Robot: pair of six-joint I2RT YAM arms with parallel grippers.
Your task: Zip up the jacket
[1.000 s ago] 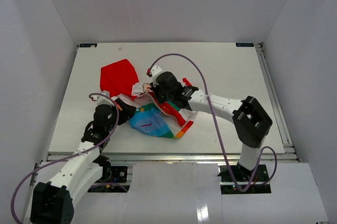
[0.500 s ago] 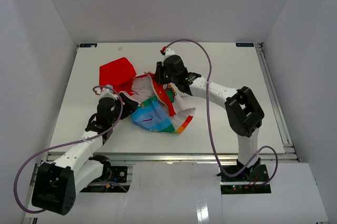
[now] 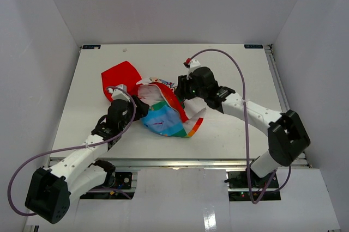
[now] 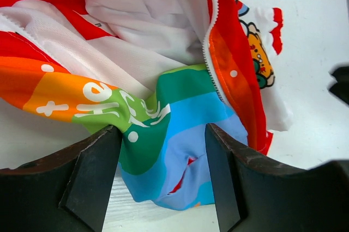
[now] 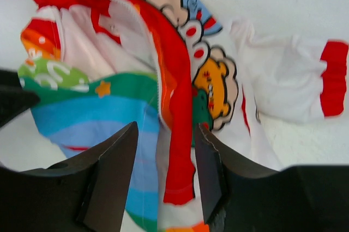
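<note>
The jacket [image 3: 163,116] lies crumpled at the table's middle, its red hood [image 3: 121,76] spread toward the back left. My left gripper [image 3: 143,107] is at its left side and stands open. In the left wrist view blue rainbow fabric [image 4: 180,128] bulges between the spread fingers [image 4: 92,180], and the white zipper teeth [image 4: 210,41] run up the red front edge. My right gripper [image 3: 181,89] hovers open over the jacket's right side. In the right wrist view the red front edge [image 5: 182,150] with its zipper teeth [image 5: 158,93] lies below the gap, and a red-cuffed sleeve [image 5: 332,79] lies to the right.
The white table [image 3: 240,68] is boxed in by white walls on three sides, with a metal rail [image 3: 283,101] along its right edge. Purple cables [image 3: 218,52] loop above both arms.
My right gripper has opened and let go of the jacket's edge, then swung right. The left gripper has moved up toward the jacket. The jacket has shifted slightly.
</note>
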